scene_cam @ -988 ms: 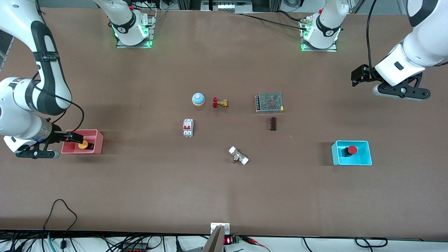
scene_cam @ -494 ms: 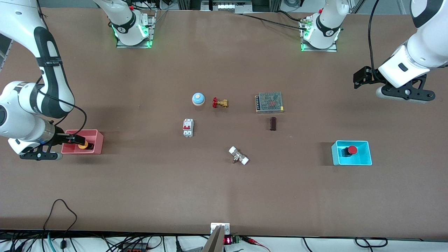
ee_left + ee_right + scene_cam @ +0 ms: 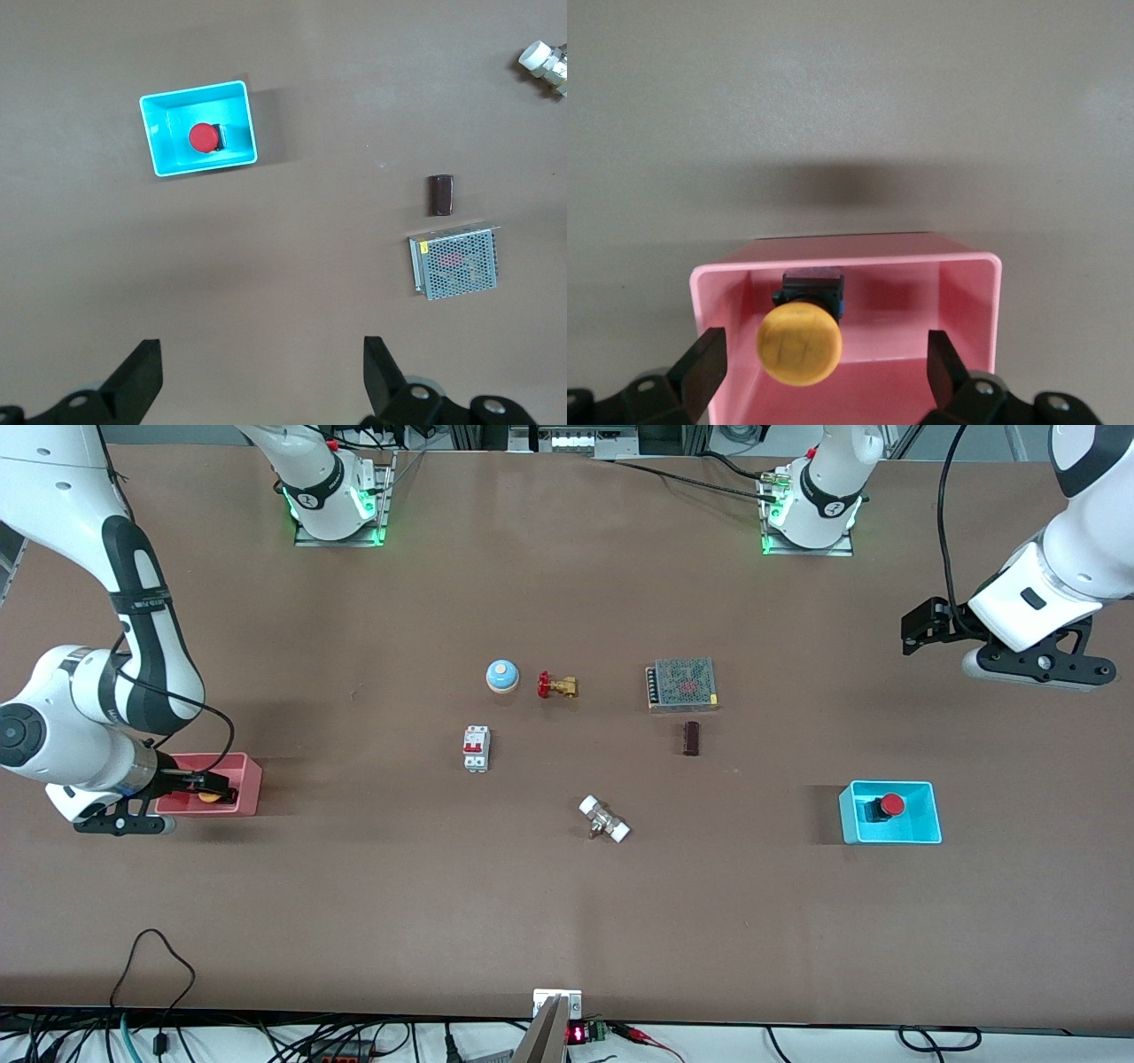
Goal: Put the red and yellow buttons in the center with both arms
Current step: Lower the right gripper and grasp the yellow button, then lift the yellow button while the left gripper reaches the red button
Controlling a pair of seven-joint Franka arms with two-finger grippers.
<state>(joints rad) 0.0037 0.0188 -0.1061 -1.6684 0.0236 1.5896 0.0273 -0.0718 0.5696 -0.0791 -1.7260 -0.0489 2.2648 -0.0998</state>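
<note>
Right wrist view shows the right gripper [image 3: 819,367] with its fingers [image 3: 704,367] spread wide on either side of the yellow button [image 3: 799,343], not touching it, inside the pink bin [image 3: 974,292] at the right arm's end of the table [image 3: 354,903]. Left gripper [image 3: 257,376], fingers equally spread and holding nothing, hangs over bare table near the left arm's end, while the red button [image 3: 204,137] sits in the blue bin [image 3: 244,115], well apart from it.

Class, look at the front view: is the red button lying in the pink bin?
No. The red button sits in the blue bin.
</note>
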